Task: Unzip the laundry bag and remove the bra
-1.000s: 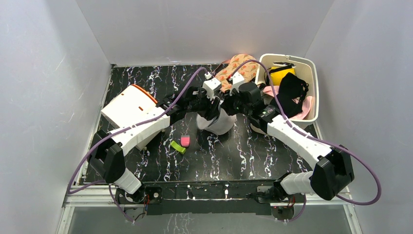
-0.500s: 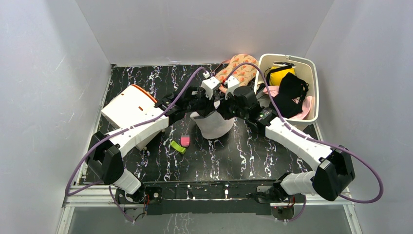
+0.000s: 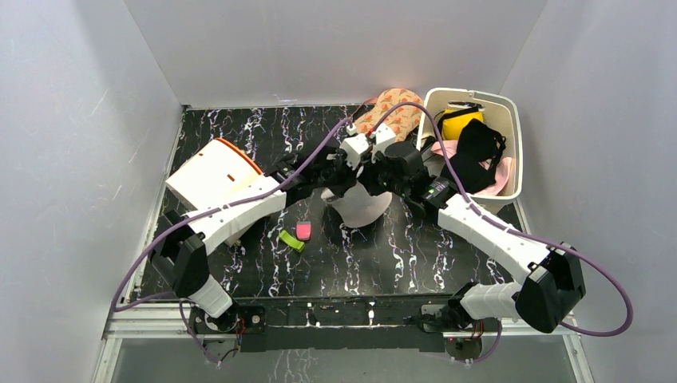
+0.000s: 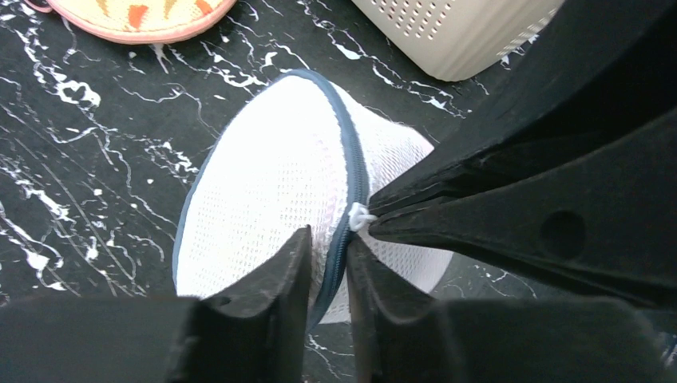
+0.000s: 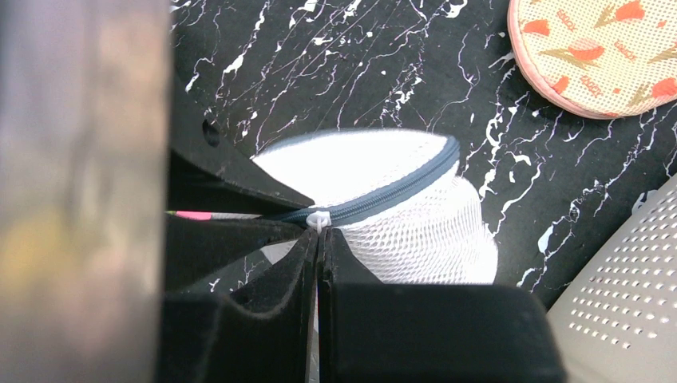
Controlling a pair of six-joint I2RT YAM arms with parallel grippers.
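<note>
**A:** Where does the laundry bag sit?

**B:** Held up over the black marbled table, under both wrists. The blue zip around its lid looks closed along the stretch that shows.

**A:** And the arms?

**B:** The left end effector has its fingers drawn in on the bag's zipped rim, with the blue tape between them. The right end effector is pressed together on the white zipper pull, tip to tip with the left one.

**A:** What crowds the bag?

**B:** A white slotted basket stands just to its right and behind, holding a black garment and something yellow. A printed orange pad lies behind the bag. A white box sits well to its left, and a small green-and-pink piece lies in front-left. From above, both arms cross over the bag and cover its top rim.
</note>
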